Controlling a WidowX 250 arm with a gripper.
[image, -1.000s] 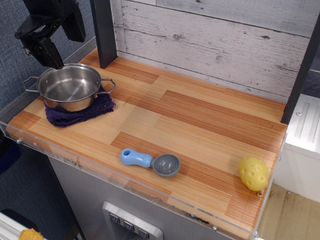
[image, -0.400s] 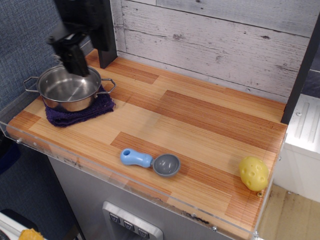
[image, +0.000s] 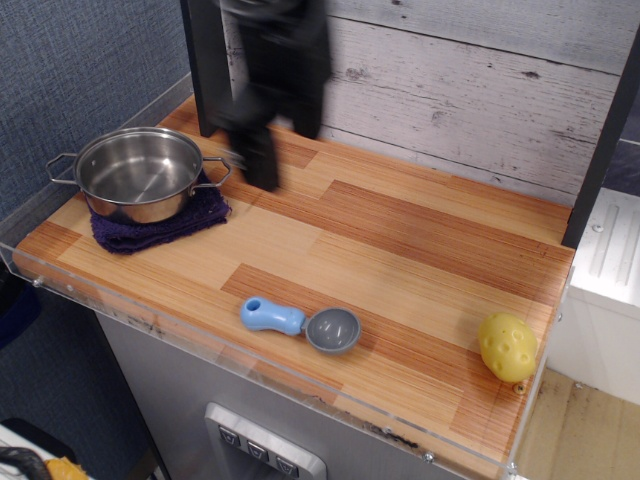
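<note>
Over the far left of the wooden counter, the gripper hangs just right of the steel pot, near the pot's right handle but apart from it. It shows only as a dark blur, so I cannot tell whether its jaws stand apart or together, and nothing can be seen in them. The pot sits upright and empty on a purple cloth at the left end.

As a judgement, no grasp is in hand: the tool is above bare wood, between things. Any contact from this pose would call for a clear line down to one thing and a settled, steady tool.

A blue scoop lies near the front edge, bowl to the right, and a yellow lemon-like toy sits at the near right corner, both well apart from the gripper. A clear plastic lip runs along the front edge. Behind are whitewashed planks, a dark post and, on the left, a blue fabric wall.
</note>
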